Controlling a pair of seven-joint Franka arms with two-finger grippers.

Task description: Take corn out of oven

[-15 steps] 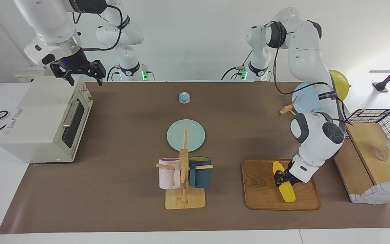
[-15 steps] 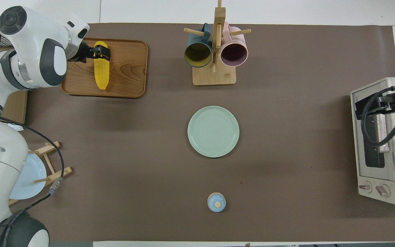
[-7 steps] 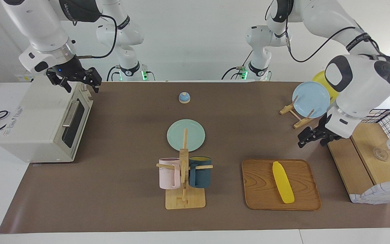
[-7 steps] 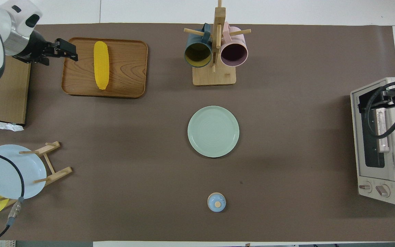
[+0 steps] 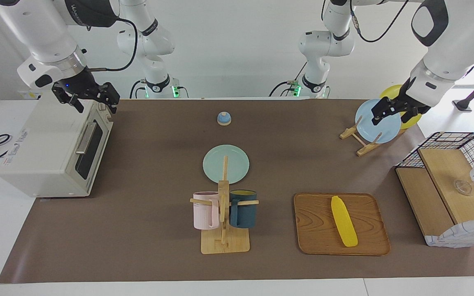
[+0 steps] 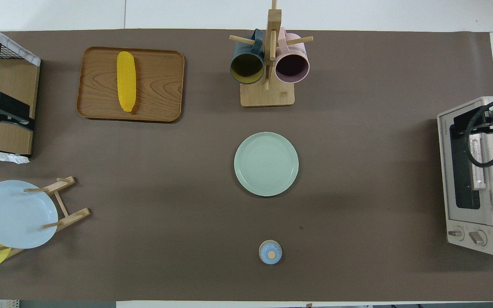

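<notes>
Since the corn (image 5: 344, 220) already lies on the wooden tray (image 5: 315, 230), well below the raised, spread, empty left gripper (image 5: 392, 110), the task looks finished. The right gripper (image 5: 88, 98), also spread and empty, hangs over the shut oven (image 5: 43, 152); next, both need only retreat.

The left gripper (image 5: 392, 112) hangs raised, fingers spread; the right gripper (image 5: 87, 98) (also empty) gapes over the cream-white toaster oven (image 5: 52, 148).
</notes>
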